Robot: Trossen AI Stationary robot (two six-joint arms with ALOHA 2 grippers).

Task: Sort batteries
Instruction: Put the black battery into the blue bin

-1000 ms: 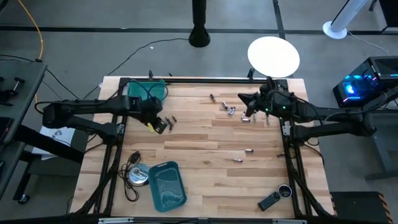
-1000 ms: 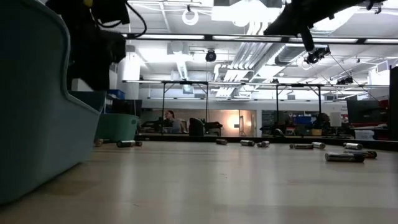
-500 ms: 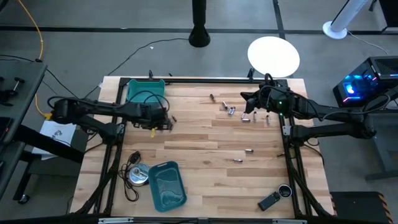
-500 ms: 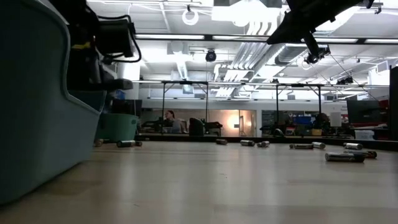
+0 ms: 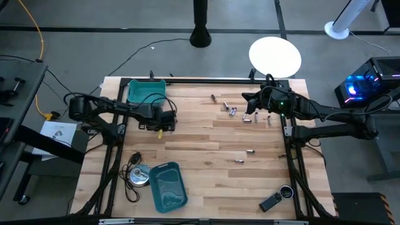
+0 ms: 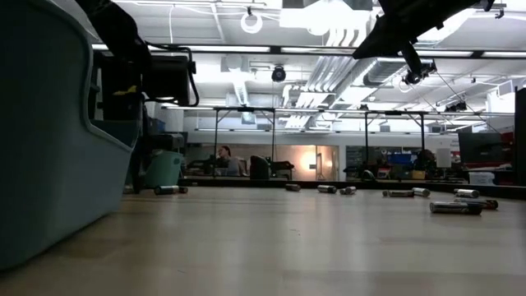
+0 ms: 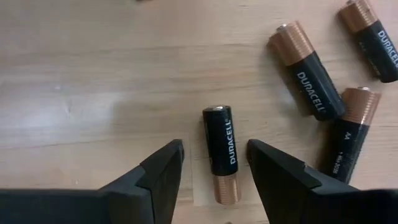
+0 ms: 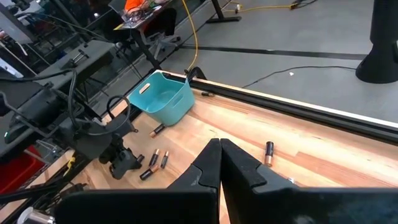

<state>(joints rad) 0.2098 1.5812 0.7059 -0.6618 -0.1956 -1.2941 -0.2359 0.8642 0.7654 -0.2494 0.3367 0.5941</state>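
Batteries lie scattered on your wooden tabletop; left gripper straddles one with jaws wide, right gripper hovers pinched closed, teal bins nearby.

We see our left gripper spread around one black-and-copper battery on the wooden table (three more batteries lie beside it).

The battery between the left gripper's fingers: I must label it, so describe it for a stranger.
Find the teal bin at the table's back left corner; the left gripper hangs just in front of it. The battery, black with a copper end, lies alone between the open fingers, while three others cluster beside it.
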